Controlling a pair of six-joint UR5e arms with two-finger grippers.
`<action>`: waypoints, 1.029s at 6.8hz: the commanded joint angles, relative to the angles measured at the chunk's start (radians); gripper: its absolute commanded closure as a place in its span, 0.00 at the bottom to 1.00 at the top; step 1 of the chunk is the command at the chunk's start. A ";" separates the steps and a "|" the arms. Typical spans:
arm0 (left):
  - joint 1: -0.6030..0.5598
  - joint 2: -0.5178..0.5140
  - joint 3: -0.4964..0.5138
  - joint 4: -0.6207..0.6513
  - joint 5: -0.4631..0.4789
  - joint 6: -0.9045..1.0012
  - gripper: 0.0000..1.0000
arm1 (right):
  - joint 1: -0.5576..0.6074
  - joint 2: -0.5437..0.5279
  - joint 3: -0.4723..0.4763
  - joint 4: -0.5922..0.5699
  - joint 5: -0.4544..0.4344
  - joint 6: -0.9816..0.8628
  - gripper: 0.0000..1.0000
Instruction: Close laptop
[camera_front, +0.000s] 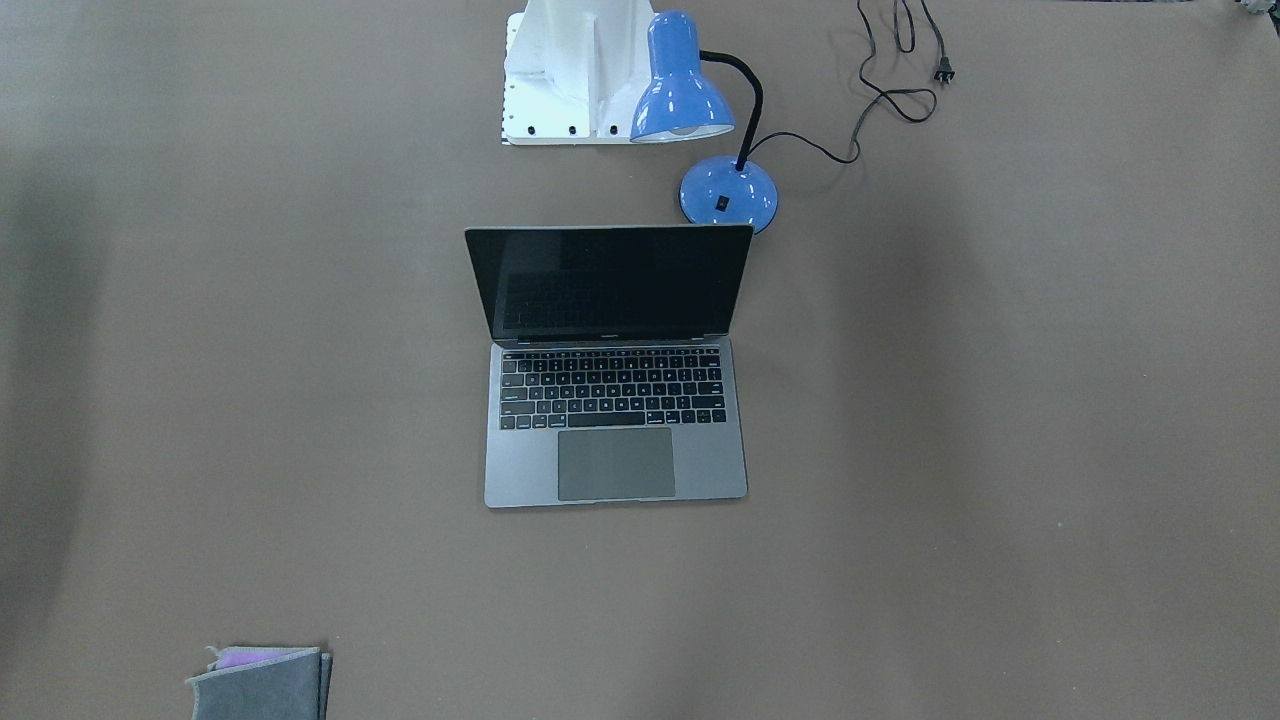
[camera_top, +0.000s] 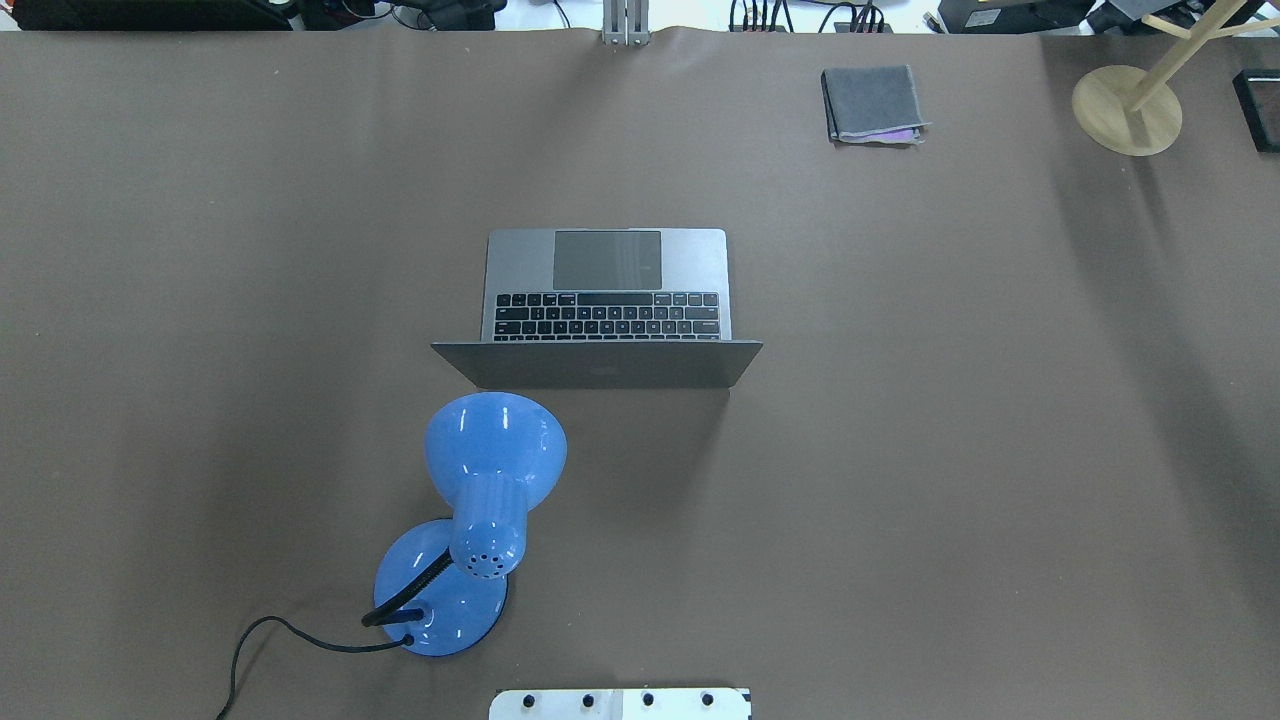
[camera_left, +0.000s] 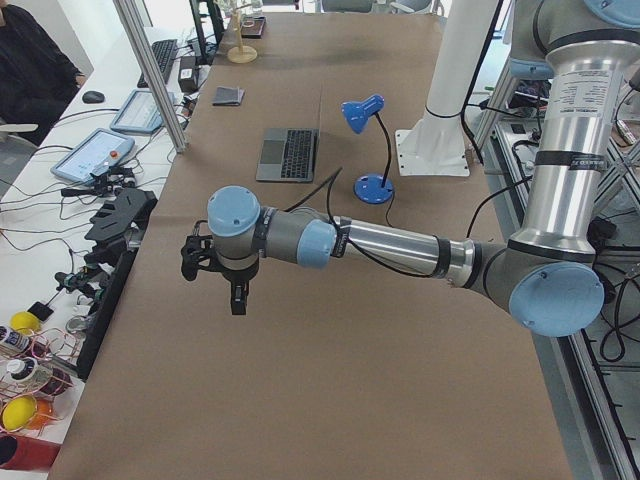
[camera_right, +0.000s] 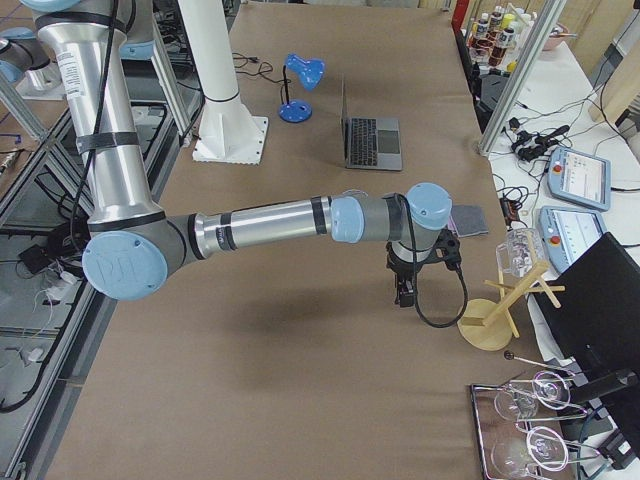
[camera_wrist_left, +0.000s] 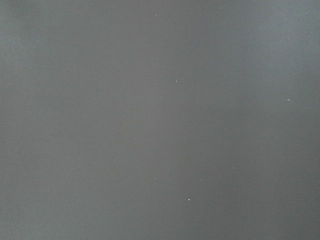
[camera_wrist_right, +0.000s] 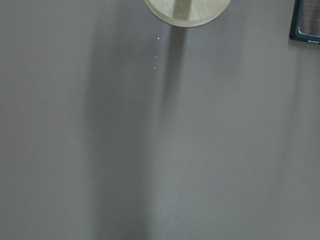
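The space-grey laptop (camera_front: 615, 465) stands open in the middle of the brown table, its dark screen upright and its keyboard and trackpad bare. It also shows in the overhead view (camera_top: 607, 260), the exterior left view (camera_left: 288, 153) and the exterior right view (camera_right: 372, 140). My left gripper (camera_left: 237, 300) hangs over the table far out to my left, well away from the laptop. My right gripper (camera_right: 403, 297) hangs far out to my right. Each shows only in a side view, so I cannot tell whether it is open or shut. The left wrist view shows only bare table; the right one also shows the wooden stand's round base and the edge of a dark object.
A blue desk lamp (camera_top: 480, 480) with a trailing black cord stands between the laptop's lid and my white base (camera_top: 620, 704). A folded grey cloth (camera_top: 872, 103) lies at the far right. A wooden stand (camera_top: 1127, 108) is close to my right gripper, also in the exterior right view (camera_right: 490, 322).
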 joint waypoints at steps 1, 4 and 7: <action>0.109 -0.078 -0.027 -0.009 -0.022 -0.201 0.02 | -0.071 0.051 0.001 0.034 0.058 0.114 0.00; 0.313 -0.129 -0.134 -0.080 -0.020 -0.622 0.02 | -0.228 0.064 0.175 0.089 0.069 0.575 0.00; 0.499 -0.128 -0.206 -0.280 -0.007 -0.996 0.03 | -0.431 -0.042 0.291 0.445 0.068 1.005 0.02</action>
